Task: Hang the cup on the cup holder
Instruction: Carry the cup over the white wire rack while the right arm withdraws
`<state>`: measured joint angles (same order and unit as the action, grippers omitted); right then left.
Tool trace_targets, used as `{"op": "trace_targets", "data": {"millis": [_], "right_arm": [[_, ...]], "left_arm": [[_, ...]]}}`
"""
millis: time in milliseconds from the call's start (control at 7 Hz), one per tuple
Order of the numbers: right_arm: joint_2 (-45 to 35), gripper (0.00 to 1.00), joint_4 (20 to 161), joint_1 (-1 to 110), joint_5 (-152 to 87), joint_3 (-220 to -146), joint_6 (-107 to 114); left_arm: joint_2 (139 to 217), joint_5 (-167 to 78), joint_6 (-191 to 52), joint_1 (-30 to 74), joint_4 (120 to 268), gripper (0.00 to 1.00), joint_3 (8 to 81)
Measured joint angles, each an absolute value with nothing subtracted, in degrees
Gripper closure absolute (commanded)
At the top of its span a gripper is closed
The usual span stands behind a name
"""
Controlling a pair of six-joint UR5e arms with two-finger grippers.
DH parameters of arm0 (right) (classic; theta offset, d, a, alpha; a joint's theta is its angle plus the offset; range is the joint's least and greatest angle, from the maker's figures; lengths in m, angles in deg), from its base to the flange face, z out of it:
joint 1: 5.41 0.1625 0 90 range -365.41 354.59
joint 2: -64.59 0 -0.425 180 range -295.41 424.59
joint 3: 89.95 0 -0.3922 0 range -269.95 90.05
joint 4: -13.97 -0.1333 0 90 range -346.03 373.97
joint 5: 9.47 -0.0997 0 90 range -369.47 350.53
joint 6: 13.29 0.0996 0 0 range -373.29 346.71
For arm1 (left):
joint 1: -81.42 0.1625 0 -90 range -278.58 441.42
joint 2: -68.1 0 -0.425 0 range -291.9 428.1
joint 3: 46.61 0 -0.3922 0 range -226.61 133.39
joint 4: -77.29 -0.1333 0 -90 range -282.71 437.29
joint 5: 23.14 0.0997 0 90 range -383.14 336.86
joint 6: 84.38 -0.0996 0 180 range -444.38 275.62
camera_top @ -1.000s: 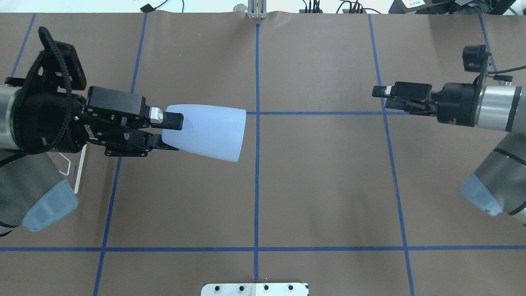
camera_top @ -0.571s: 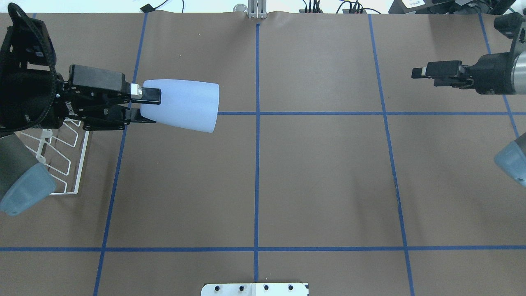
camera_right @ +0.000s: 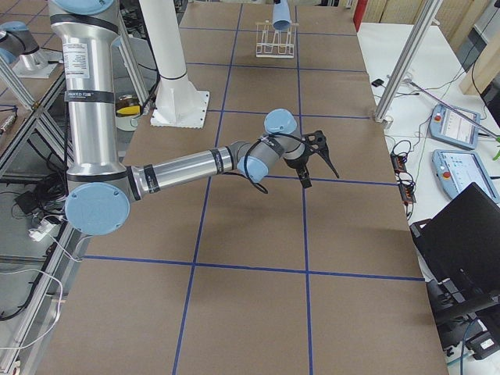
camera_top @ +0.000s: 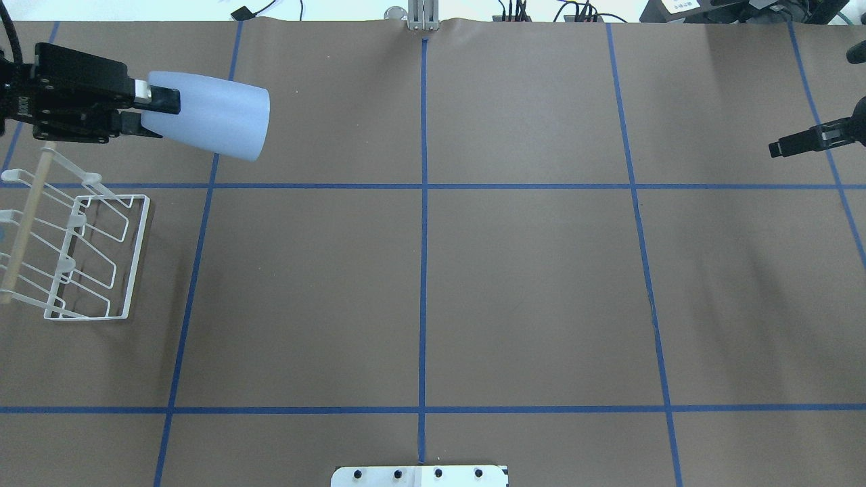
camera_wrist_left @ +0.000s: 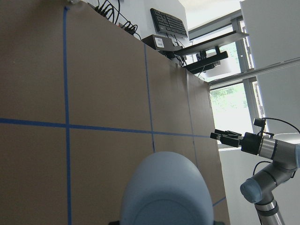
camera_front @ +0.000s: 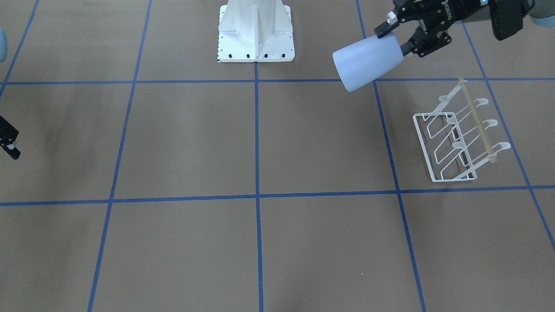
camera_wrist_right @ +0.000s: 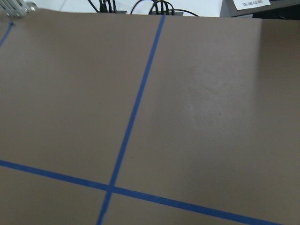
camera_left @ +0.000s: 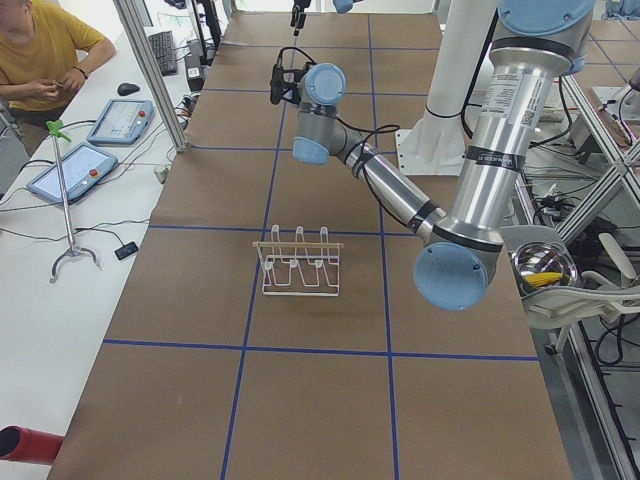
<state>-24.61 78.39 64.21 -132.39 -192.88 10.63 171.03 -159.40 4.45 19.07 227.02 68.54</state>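
Observation:
The light-blue cup [camera_top: 216, 116] lies on its side in the air, mouth toward the table's middle. My left gripper [camera_top: 154, 113] is shut on its narrow base. In the front-facing view the cup [camera_front: 366, 63] hangs behind and left of the cup holder [camera_front: 459, 138], held by the left gripper [camera_front: 393, 41]. The white wire cup holder [camera_top: 81, 260], with its wooden rod, stands at the table's far left, below the gripper in the overhead view. The cup fills the bottom of the left wrist view [camera_wrist_left: 164, 192]. My right gripper [camera_top: 778, 147] is open and empty at the right edge.
The robot's white base plate [camera_top: 419, 477] sits at the near middle edge and also shows in the front-facing view [camera_front: 256, 30]. Blue tape lines grid the brown table. An operator's desk with tablets [camera_left: 90, 150] runs along the far side.
My left gripper has carried the cup left and toward the far edge, uncovering the cup holder. My right arm has drawn back to the right edge.

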Motion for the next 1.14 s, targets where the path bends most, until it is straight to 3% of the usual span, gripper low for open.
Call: {"op": "trace_targets", "data": {"millis": [571, 1143], "right_arm": [[-25.4, 0.00, 103.6, 76.7, -139.1, -193.6, -17.7], [-28.2, 0.00, 108.0, 80.7, -140.1, -194.5, -24.4]], "left_arm": [[165.0, -160.0, -17.9, 13.7, 213.1, 1.00, 68.8], [162.1, -156.6, -37.4, 10.5, 199.0, 1.00, 68.8]]}}
